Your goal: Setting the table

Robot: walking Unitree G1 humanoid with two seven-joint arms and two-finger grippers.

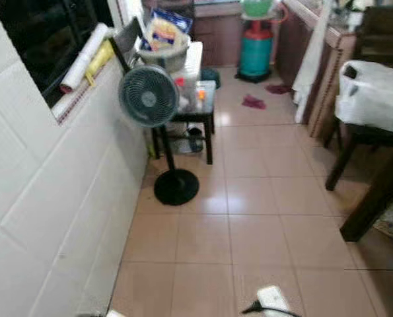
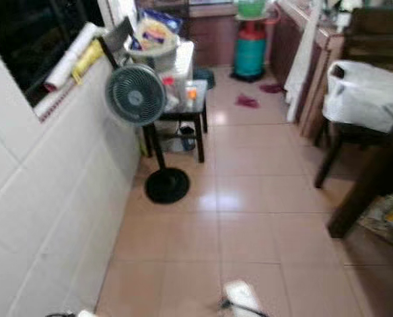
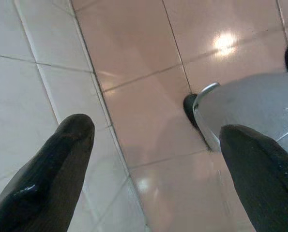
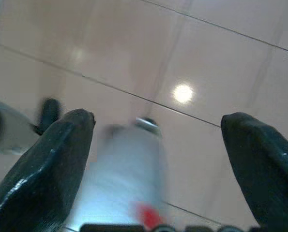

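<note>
Dark wooden table [image 1: 374, 198] ahead on the right, well apart from both arms, nearer the right gripper [image 4: 158, 145] than the left gripper [image 3: 153, 159], both hanging spread and empty over pink floor tiles [image 1: 249, 218].

Dark wood table [image 1: 374, 198] at right, leg on tiles.

No readable text, labels or numbers anywhere.

Tiled floor [image 1: 262, 218]: pedestal fan [image 1: 148, 96], black stool [image 1: 183, 119].
</note>
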